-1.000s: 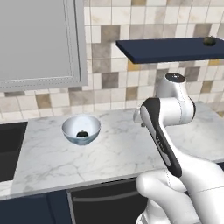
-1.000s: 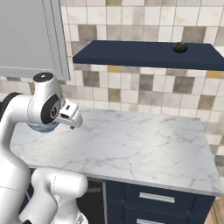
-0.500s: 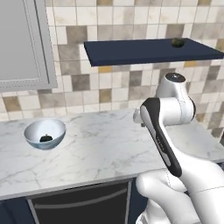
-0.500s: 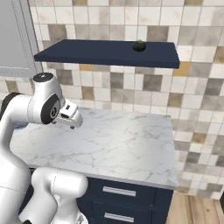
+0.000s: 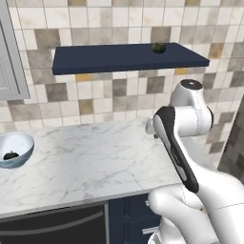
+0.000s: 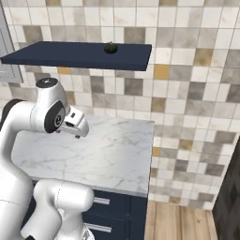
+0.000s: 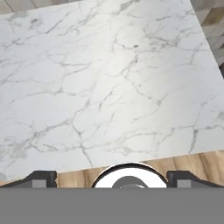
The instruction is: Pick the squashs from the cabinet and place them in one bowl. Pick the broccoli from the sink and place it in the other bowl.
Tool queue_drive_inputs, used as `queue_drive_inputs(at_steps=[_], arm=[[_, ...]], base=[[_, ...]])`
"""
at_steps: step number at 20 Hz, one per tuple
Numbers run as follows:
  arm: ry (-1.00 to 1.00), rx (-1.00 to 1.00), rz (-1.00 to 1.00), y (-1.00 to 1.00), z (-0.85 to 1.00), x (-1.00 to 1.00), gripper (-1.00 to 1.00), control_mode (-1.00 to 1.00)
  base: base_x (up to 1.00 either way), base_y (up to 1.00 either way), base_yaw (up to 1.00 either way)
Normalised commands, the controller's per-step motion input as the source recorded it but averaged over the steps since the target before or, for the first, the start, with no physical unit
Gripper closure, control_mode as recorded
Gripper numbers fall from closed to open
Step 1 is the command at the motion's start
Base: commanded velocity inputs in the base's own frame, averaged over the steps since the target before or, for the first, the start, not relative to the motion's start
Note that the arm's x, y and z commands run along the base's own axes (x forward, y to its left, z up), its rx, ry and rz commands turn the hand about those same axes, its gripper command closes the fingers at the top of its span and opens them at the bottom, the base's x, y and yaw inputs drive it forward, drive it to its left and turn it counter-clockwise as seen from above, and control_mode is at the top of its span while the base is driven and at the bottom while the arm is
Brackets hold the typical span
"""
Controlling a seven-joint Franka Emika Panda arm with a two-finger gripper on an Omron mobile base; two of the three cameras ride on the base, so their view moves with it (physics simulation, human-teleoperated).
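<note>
A dark navy cabinet (image 5: 128,57) shelf runs across the upper part of the left base view, fixed to a tiled wall, and on its right half sits one small, round, dark green squash (image 5: 158,47). The right base view shows that squash (image 6: 110,47) in the upper middle of the frame, near the shelf's (image 6: 79,54) right end. A second dark squash (image 5: 10,155) lies inside a pale bowl (image 5: 21,143) at the far left edge of the left base view, standing on the white marble worktop (image 5: 90,159). A strip of light grey wall cupboard (image 5: 9,62) shows at the upper left of that frame. The white arm rises from the lower right of the left base view and bends over the right part of the worktop, below the shelf. In the hand view the gripper (image 7: 111,177) looks down on bare marble (image 7: 105,78), its fingers (image 7: 41,177) set wide apart at the two bottom corners and holding nothing. Wooden floor (image 6: 180,220) shows at the lower right of the right base view, beyond the worktop's (image 6: 117,154) end and the navy drawers (image 6: 117,208).
</note>
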Motion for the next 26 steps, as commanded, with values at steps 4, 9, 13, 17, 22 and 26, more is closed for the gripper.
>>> queue_drive_inputs(at_steps=[4, 9, 13, 17, 22, 26], arm=[[0.0, 0.04, 0.0, -0.36, -0.05, 0.03, -1.0, -1.0], [0.0, 0.0, -0.02, -0.13, -0.04, 0.0, -1.0, -1.0], [-0.05, -0.02, 0.0, 0.0, 0.06, -0.04, -1.0, -1.0], [-0.21, -0.12, 0.0, 0.0, 0.66, -0.02, -1.0, -1.0], [-0.4, -0.09, -0.05, -0.02, 0.55, -0.07, -1.0, -1.0], [-0.41, 0.0, 0.0, 0.0, 0.63, -0.02, -1.0, -1.0]], base=[[0.0, 0.0, 0.0], [0.0, 0.0, 0.0], [0.0, 0.0, 0.0], [0.0, 0.0, 0.0], [0.0, 0.0, 0.0], [0.0, 0.0, 0.0]])
